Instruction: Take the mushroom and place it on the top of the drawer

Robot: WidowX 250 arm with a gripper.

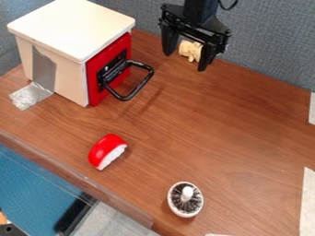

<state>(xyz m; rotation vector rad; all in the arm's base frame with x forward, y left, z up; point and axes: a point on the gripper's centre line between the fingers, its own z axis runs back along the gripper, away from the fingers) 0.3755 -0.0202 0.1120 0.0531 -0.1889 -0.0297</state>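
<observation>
The gripper (186, 61) hangs near the top edge, right of the drawer, with its fingers spread wide. Near the front, far from the gripper, the mushroom (185, 199) rests upside down on the table, its white stem up in a ring of dark gills with a white rim. At the upper left stands the white drawer box (71, 27), with a flat top, a red front and a black handle sticking out to the right.
A small beige figure (190, 50) shows between the gripper's fingers; whether it touches them I cannot tell. A red and white toy piece (107, 151) lies left of centre on the wooden table (227, 124). Grey tape (29, 95) runs from the box onto the table.
</observation>
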